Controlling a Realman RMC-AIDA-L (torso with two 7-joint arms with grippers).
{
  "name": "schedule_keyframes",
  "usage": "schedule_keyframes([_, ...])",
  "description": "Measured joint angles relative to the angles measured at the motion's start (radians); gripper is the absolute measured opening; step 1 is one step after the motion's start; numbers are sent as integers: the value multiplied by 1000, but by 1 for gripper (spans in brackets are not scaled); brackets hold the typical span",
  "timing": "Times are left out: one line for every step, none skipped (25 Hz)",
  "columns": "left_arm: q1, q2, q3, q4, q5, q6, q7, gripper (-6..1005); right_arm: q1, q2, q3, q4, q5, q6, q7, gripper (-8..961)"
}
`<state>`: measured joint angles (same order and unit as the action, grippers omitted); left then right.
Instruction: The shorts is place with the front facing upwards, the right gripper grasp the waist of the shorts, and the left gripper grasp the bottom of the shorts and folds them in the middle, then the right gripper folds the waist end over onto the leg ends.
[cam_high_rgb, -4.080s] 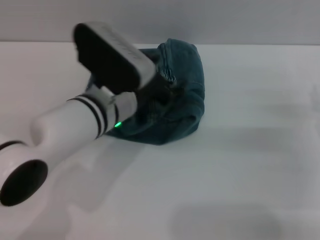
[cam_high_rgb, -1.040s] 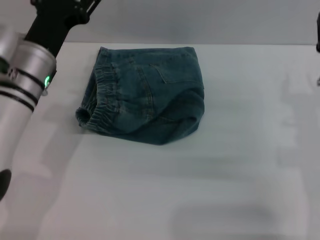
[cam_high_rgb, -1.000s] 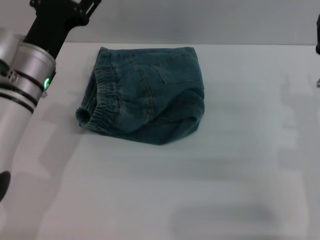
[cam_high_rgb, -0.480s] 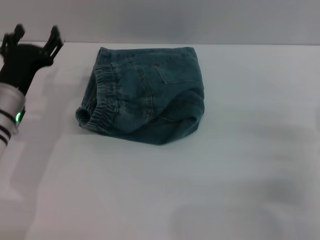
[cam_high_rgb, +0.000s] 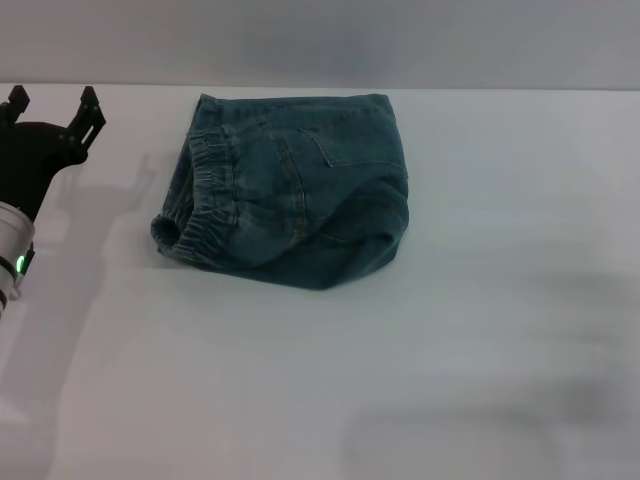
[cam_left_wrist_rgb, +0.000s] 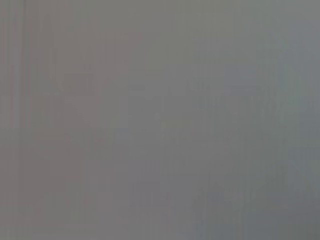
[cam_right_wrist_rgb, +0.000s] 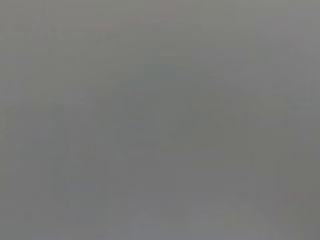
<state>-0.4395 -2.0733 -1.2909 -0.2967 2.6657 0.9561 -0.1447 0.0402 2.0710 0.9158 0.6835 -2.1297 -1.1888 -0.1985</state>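
The blue denim shorts lie folded into a compact bundle at the back middle of the white table in the head view. Their puckered elastic waist lies on top along the bundle's left side, with a stitched pocket beside it. The leg ends are hidden under the fold. My left gripper is open with nothing in it, out at the far left, well apart from the shorts. The right gripper is out of view. Both wrist views show only plain grey.
A grey wall runs behind the table's back edge. The left arm's white sleeve with its green light sits at the left border.
The left arm has drawn back from over the shorts to the far left. The shorts have stayed still. A dark part at the right edge has gone out of view.
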Motion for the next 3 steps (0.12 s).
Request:
schedule_keyframes([7, -1, 0, -1, 0, 10, -3, 859, 1, 0, -2, 0, 0, -3, 0, 793])
schedule_keyframes([11, -1, 0, -2, -1, 16, -1, 859, 2, 1, -4, 0, 0, -5, 0, 793])
schedule_keyframes([11, -1, 0, -2, -1, 16, -1, 859, 2, 1, -6, 2, 0, -6, 1, 793])
